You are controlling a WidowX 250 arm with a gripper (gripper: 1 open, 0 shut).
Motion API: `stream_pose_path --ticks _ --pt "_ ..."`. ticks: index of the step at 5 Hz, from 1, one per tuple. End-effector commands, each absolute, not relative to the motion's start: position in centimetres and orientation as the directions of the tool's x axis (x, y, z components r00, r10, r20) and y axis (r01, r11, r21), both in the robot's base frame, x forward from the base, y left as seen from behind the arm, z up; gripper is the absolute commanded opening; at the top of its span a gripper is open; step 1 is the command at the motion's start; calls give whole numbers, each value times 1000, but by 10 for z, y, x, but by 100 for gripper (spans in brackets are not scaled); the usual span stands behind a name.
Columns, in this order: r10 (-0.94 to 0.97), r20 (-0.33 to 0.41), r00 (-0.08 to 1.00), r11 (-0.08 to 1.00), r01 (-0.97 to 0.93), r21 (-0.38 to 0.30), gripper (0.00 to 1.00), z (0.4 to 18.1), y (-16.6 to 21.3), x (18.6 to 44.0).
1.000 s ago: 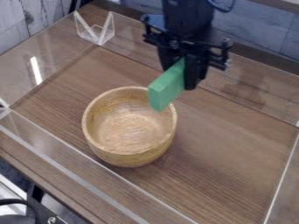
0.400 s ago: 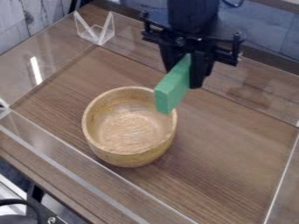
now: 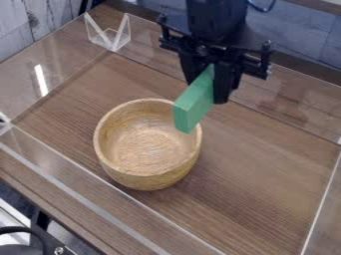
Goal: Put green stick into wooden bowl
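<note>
My claw (image 3: 221, 82) grips the green stick (image 3: 194, 103) above the wooden bowl (image 3: 148, 142).

I see the jaws clamped on the stick's upper end, so the bar hangs tilted below and slightly left of the claw, its lower end in the air over the bowl's right rim, not touching it. The bowl sits near the middle of the tabletop (image 3: 266, 179), toward the front edge.

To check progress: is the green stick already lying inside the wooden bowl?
No, the green stick hangs tilted in the shut tool, above the wooden bowl's far right rim.
</note>
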State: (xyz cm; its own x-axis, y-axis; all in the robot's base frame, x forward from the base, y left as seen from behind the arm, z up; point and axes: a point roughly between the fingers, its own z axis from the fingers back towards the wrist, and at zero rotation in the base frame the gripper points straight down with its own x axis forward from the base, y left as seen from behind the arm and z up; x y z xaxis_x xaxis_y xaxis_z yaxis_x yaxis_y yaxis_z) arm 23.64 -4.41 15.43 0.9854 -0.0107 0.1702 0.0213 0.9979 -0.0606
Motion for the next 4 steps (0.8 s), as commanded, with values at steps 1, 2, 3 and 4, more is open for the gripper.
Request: stream_pose_path --ticks 1,2,3,4 --pt "-26 192 981 997 38 -61 0 155 -44 241" --pt "-24 189 982 998 36 -58 0 159 -38 241" --pt "-30 190 981 997 42 -59 0 163 -39 242" --pt "-138 191 972 987 152 -59 0 169 -51 244"
